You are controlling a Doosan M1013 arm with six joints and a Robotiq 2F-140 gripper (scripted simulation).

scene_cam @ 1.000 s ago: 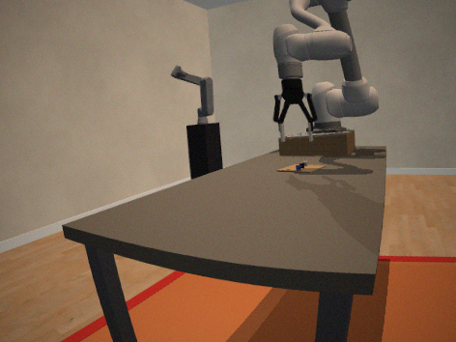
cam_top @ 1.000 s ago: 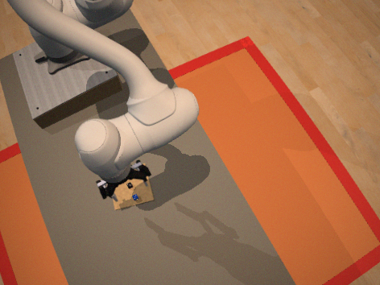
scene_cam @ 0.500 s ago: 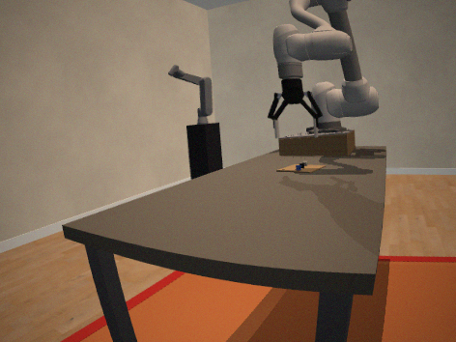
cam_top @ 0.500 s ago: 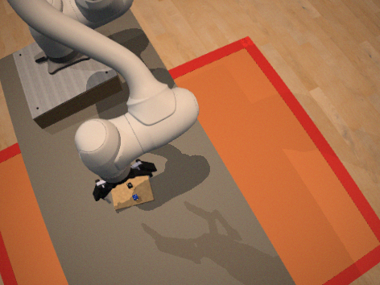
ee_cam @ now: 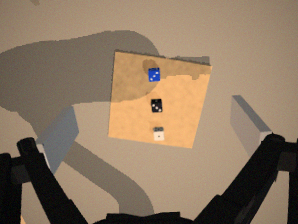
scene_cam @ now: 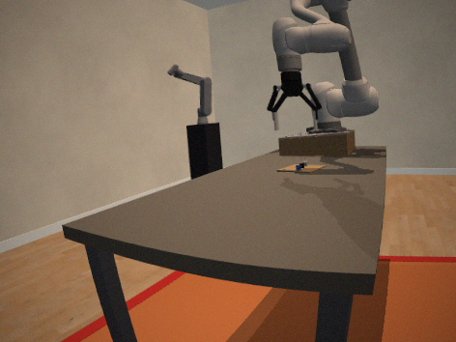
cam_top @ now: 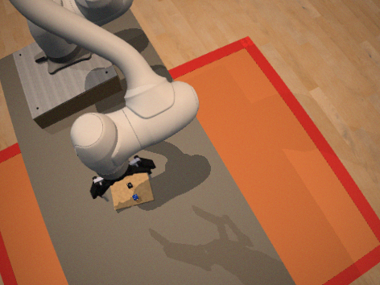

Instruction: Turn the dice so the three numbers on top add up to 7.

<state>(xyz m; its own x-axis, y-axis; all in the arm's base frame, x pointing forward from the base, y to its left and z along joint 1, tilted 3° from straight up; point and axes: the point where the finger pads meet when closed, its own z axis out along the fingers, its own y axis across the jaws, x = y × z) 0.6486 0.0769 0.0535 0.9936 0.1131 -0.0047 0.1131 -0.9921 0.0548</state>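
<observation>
The tan mat (cam_top: 121, 198) (scene_cam: 286, 169) (ee_cam: 125, 120) lies flat on the table. Three small dice sit in a row, apart, fully on it. The blue die (cam_top: 135, 197) (scene_cam: 299, 167) (ee_cam: 154, 74) seems to show three pips on top. The black die (cam_top: 130, 185) (ee_cam: 156, 105) is in the middle and also seems to show three. The white die (ee_cam: 158, 134) is near one mat edge; its bright face seems to show one pip. It is hidden in the top view. My gripper (scene_cam: 296, 129) (ee_cam: 152, 114) is wide open and empty, well above the mat.
The grey table (cam_top: 217, 241) (scene_cam: 217, 217) bears the mat. The arm's base block (cam_top: 60, 88) (scene_cam: 316, 145) stands behind it. Arm shadows cross the table and part of the mat. A second, small arm (scene_cam: 206, 99) stands on a black pedestal beyond the table.
</observation>
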